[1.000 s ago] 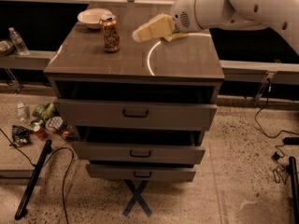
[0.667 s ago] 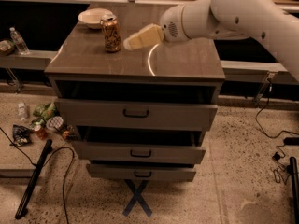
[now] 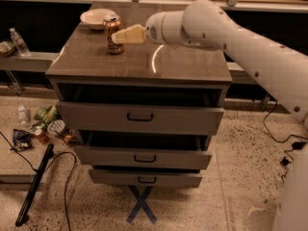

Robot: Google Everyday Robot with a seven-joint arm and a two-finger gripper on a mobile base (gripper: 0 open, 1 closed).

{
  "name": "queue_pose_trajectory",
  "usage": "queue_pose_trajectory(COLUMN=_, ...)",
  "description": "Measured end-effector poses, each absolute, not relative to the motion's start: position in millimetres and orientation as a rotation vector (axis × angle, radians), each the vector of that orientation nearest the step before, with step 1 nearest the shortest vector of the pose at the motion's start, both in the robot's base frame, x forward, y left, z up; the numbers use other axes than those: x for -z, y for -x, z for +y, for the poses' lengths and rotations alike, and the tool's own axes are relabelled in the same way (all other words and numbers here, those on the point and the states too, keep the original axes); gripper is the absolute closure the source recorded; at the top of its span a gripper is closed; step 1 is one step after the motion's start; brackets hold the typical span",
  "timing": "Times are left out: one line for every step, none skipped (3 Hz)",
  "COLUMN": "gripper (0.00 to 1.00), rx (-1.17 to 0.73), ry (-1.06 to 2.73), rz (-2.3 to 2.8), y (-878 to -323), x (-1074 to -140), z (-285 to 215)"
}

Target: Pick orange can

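The orange can [image 3: 113, 34] stands upright on the back left of the brown cabinet top [image 3: 144, 64], just in front of the white bowl [image 3: 97, 18]. It is copper-orange with a mottled pattern and a silver top rim. My gripper [image 3: 118, 37] reaches in from the right on the white arm, its cream-coloured fingers [image 3: 129, 34] pointing left and overlapping the can's right side at mid height. Part of the can is hidden behind the fingers.
The cabinet has three drawers [image 3: 140, 118], all pulled partly open. Litter [image 3: 45, 126] and a black pole [image 3: 33, 186] with cable lie on the floor at the left. A water bottle [image 3: 18, 41] stands on a ledge at the far left. Cables trail at the right.
The arm has swung left across the cabinet top; the gripper has gone from right of the can to right up against it. The can has not moved.
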State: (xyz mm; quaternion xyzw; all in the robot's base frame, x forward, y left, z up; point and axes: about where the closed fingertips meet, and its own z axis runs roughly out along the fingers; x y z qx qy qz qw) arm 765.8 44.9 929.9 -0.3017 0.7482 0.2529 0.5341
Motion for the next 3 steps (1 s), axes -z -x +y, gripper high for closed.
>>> queue_pose_trajectory(gripper=0.00, rx=-0.633, ry=0.688, rz=1.742, y=-802, x=-914, z=86)
queue_pose_trajectory(gripper=0.00, rx=-0.652, ry=0.711, rz=1.723, y=-817, x=-902, z=112)
queue_pose_trajectory(gripper=0.18, rx=-0.672, ry=0.760, rz=1.714, y=-825, x=-888, z=133)
